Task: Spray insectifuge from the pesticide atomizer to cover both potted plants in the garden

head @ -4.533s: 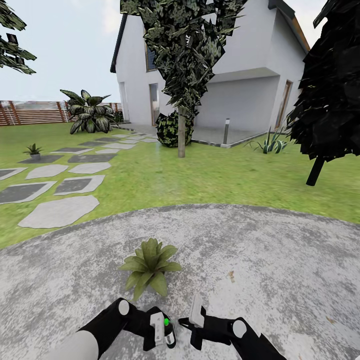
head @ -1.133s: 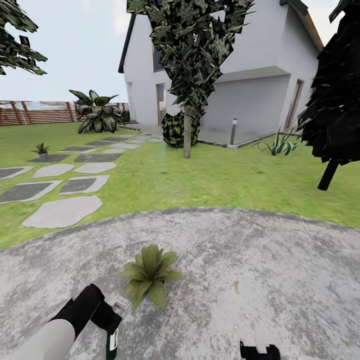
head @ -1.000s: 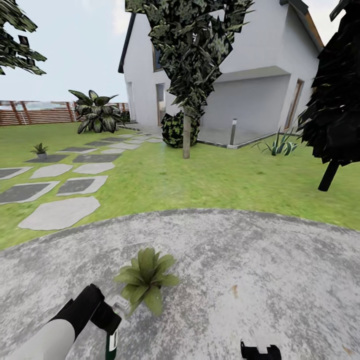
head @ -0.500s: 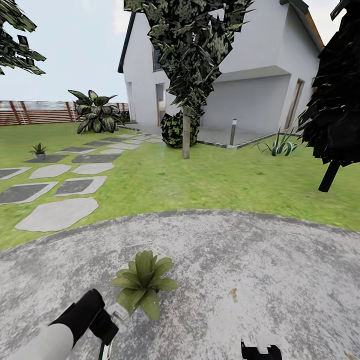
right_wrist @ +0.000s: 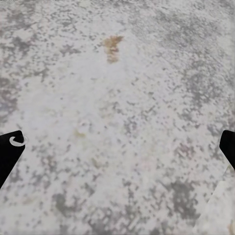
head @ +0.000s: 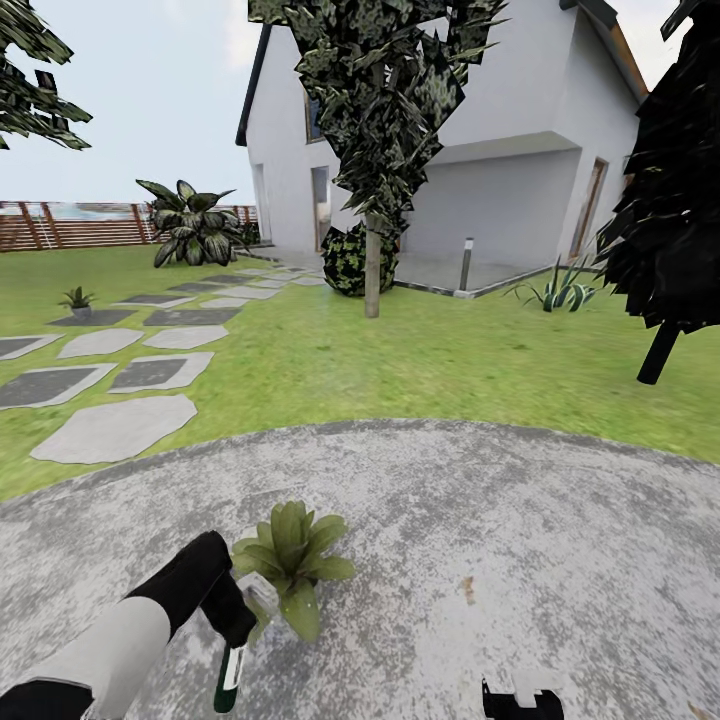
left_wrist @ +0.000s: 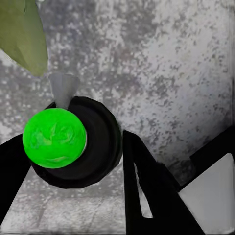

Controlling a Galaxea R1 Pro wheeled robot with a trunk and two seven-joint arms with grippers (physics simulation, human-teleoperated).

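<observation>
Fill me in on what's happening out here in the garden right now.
The robot stands on the round paved patio. Its left gripper holds the pesticide atomizer, the grey head tucked against the leaves of the nearer potted plant at spraying range. The right gripper hangs open over bare paving, holding nothing. The second potted plant sits far off by the stepping stones, out of reach from here.

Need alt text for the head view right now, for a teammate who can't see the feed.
The left hand holds the pesticide atomizer beside the nearer potted plant on the grey patio. Beyond lie lawn, stepping stones, a second potted plant and a white house.
</observation>
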